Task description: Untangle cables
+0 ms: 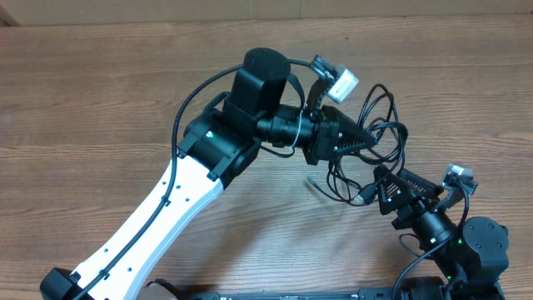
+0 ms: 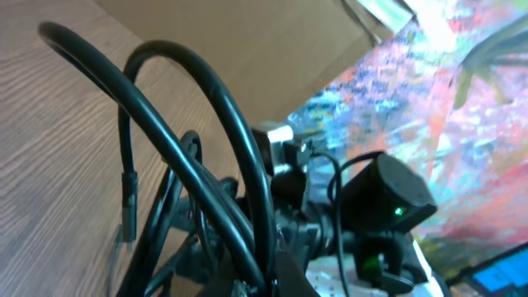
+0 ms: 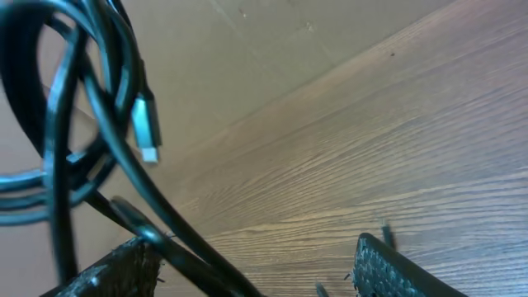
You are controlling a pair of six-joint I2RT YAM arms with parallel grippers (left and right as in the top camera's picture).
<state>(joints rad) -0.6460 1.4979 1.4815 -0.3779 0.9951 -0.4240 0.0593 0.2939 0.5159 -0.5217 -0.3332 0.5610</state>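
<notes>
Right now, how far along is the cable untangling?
Done: nothing visibly, the cables are one looped clump. In hand: left end effector shut on the clump; right end effector open beside it, strands across one finger. Left: separating every cord, perhaps starting at the silver-tipped plug.

the thin black flexible cables (image 1: 385,125) hang as one tangled bunch toward the right side of the wooden table (image 1: 100,83). several loose loops overlap and cross one another, fanning up and to the right, while a few strands trail down to a small silver-tipped plug (image 1: 362,198) well above the tabletop. close up, glossy black loops (image 2: 206,91) arch upward side by side. a flat silver plug end (image 3: 147,124) hangs among curved strands.
</notes>
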